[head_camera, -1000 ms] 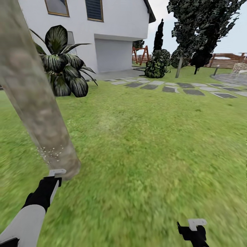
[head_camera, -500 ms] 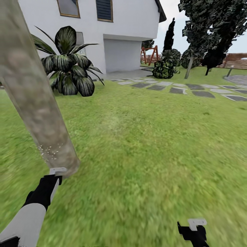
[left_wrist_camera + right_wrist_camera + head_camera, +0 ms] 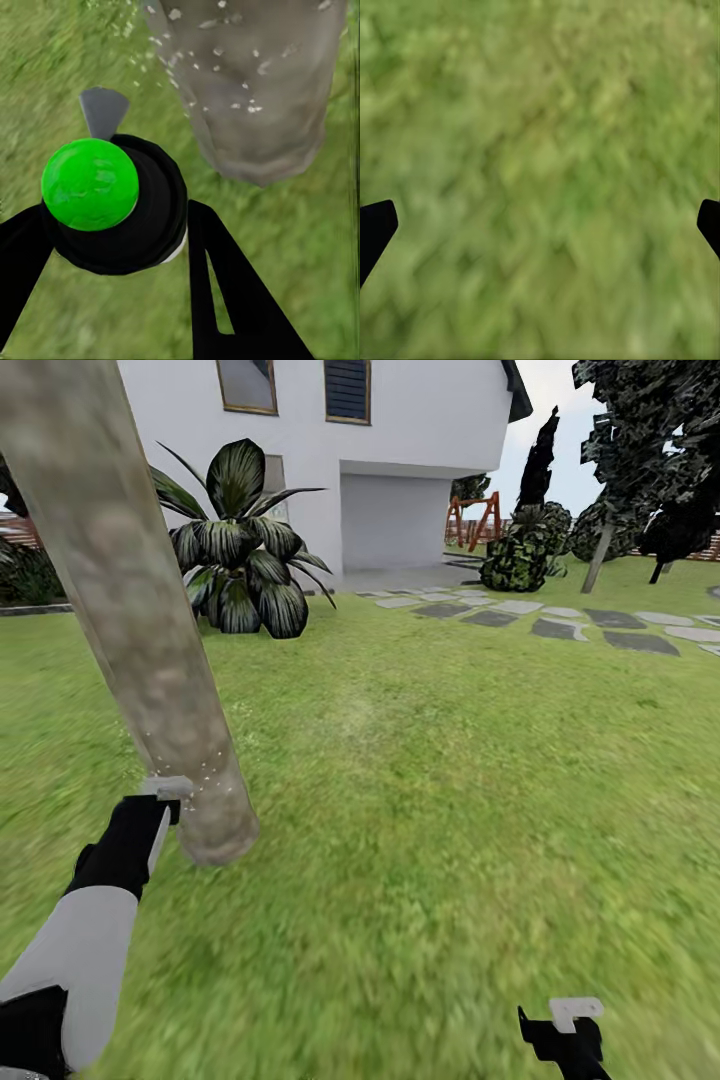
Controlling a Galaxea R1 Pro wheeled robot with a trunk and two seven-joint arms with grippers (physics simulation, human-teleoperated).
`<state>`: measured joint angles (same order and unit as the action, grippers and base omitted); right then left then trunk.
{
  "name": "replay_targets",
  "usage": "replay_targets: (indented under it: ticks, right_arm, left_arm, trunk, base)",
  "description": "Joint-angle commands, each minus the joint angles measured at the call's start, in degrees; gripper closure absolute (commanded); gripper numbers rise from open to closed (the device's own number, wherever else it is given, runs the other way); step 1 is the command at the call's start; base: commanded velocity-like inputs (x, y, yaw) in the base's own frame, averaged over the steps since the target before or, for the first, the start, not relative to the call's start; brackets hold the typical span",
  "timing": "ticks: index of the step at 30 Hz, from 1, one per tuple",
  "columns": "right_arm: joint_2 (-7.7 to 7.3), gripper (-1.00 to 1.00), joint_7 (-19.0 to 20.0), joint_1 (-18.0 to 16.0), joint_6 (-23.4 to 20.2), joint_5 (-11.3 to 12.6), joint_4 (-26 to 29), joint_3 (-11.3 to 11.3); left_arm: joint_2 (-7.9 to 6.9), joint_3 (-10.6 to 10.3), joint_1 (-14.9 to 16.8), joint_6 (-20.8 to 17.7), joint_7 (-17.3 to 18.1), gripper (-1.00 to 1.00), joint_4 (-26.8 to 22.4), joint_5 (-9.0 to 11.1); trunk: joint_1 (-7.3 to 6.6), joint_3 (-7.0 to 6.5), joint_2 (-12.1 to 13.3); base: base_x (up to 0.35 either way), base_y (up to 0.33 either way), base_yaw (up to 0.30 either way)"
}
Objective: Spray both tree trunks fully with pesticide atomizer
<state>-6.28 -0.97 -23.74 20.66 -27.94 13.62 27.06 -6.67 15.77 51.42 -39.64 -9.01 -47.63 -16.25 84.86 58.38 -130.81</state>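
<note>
Green lawn spreads out toward a white house [image 3: 400,420] far off, with grey stepping stones [image 3: 560,622] on the right. Near left, a thick mottled tree trunk [image 3: 130,590] leans up from the grass. The left gripper [image 3: 112,247] is clamped around the pesticide atomizer [image 3: 112,202] — its green top faces the wrist camera, its grey nozzle points at the trunk's base just ahead, where white droplets speckle the bark. The right gripper [image 3: 540,225] hangs spread and empty over grass — well apart.
</note>
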Motion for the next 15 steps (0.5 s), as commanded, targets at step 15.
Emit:
replay_targets:
  ticks: [15]
  right_arm:
    - [-0.13,-1.0,0.0,0.0,0.1,0.0,0.0,0.0]
  left_arm:
    - [0.25,-2.9,0.4,-3.1,6.8,1.0,-0.4,-0.5]
  trunk:
    - [0.0,0.0,0.0]
  base:
    - [0.132,-0.1,0.001]
